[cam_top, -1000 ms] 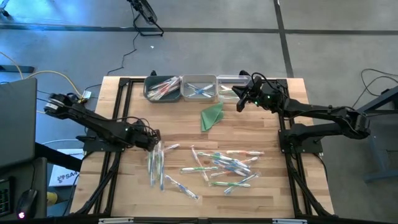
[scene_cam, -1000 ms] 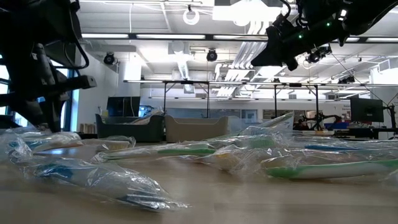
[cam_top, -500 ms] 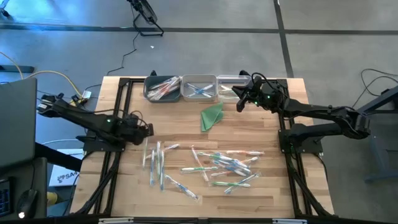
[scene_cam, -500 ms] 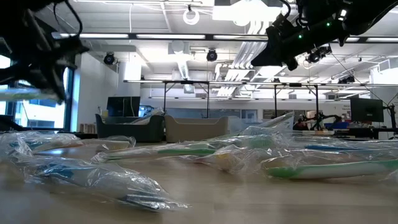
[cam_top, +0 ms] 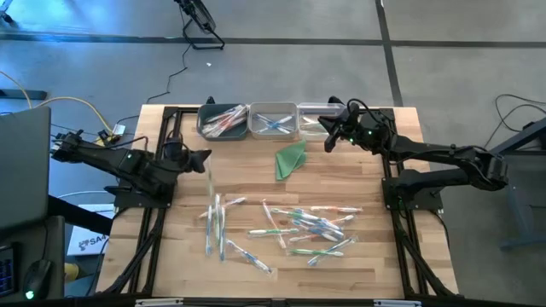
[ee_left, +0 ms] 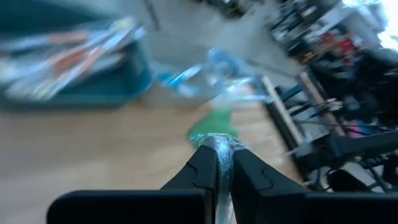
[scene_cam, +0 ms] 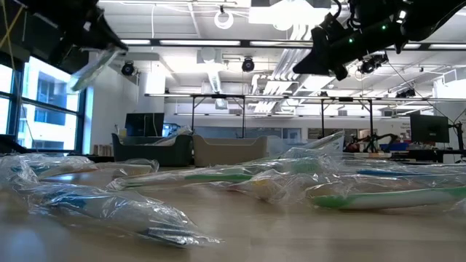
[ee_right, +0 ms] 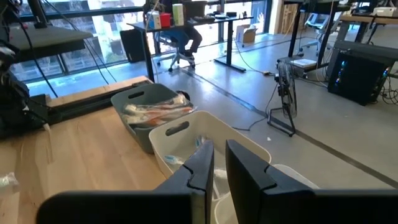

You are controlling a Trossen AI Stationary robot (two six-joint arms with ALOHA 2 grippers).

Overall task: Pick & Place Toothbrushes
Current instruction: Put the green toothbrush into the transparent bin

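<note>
The left hand has lifted off the bench and swung toward the dark bin, closed on one wrapped toothbrush. Judged status: pick done, transport under way, placement not yet done. The right hand hovers above the clear bin, fingers nearly closed, empty. Remaining toothbrushes lie scattered mid-bench. No legible brand, label or writing on the toothbrushes.

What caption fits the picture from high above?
Left gripper lifts a wrapped toothbrush toward the bins; right gripper waits above them.
</note>
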